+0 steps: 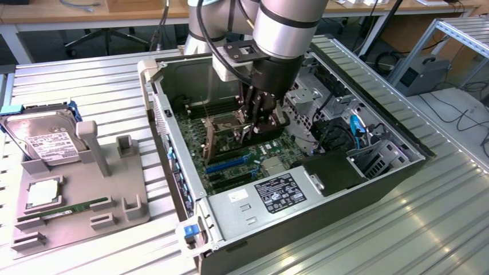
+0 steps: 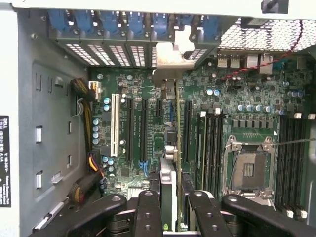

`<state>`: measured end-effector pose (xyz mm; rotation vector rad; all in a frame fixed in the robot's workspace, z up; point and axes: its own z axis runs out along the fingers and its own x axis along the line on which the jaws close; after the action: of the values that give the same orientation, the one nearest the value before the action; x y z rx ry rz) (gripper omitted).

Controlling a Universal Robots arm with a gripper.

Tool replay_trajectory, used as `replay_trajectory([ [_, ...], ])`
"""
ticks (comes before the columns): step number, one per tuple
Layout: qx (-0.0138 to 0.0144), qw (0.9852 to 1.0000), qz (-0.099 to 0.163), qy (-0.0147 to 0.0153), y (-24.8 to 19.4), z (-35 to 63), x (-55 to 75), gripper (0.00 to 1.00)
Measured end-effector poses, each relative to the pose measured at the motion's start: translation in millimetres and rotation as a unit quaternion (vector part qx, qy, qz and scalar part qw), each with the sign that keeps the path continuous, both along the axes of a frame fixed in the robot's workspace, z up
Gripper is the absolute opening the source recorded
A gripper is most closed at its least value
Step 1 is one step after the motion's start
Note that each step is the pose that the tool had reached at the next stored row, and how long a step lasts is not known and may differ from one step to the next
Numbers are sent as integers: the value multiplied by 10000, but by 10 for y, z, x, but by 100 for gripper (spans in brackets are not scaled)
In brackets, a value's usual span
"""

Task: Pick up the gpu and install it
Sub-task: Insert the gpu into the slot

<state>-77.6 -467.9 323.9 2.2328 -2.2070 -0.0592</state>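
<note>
The arm is reaching down into the open case [image 1: 397,172], so the install step is in hand, not the pickup. The gripper [image 1: 256,123] is hanging over the motherboard [image 1: 229,163], and the jaws are clamping on the gpu [image 2: 173,148], which is standing on edge between them. In the wrist view the card is running edge-on from the jaws toward the rear slot covers [image 2: 118,52], its silver bracket [image 2: 168,61] sitting close against that row. The card is lining up with 1 of the long black slots [image 2: 186,128]; whether its lower edge is touching the slot or hovering just above cannot be told.

Judgement: the next move is calling for a straight downward press, card kept upright, bracket tucked into its opening.

Hidden: the card's faces, its connector edge, and the slot under it. On the tabletop, a tray [image 1: 114,217] is holding a hard drive [image 1: 50,140] and a RAM stick [image 1: 73,207].
</note>
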Motion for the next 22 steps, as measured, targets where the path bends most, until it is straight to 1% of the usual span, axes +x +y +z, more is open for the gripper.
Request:
replay_trajectory([
  [2,0,9999,-139,0,0,-4,0,27],
  [3,-1,9999,-164,0,0,-5,-5,27],
  [7,0,9999,-165,0,0,-9,-45,27],
  [11,0,9999,-165,0,0,-12,-53,27],
  [14,0,9999,-165,0,9,-13,-53,27],
  [15,0,9999,-166,0,22,-15,-53,27],
  [16,0,9999,-165,0,26,-15,-53,27],
  [22,0,9999,-165,0,29,-28,-61,27],
])
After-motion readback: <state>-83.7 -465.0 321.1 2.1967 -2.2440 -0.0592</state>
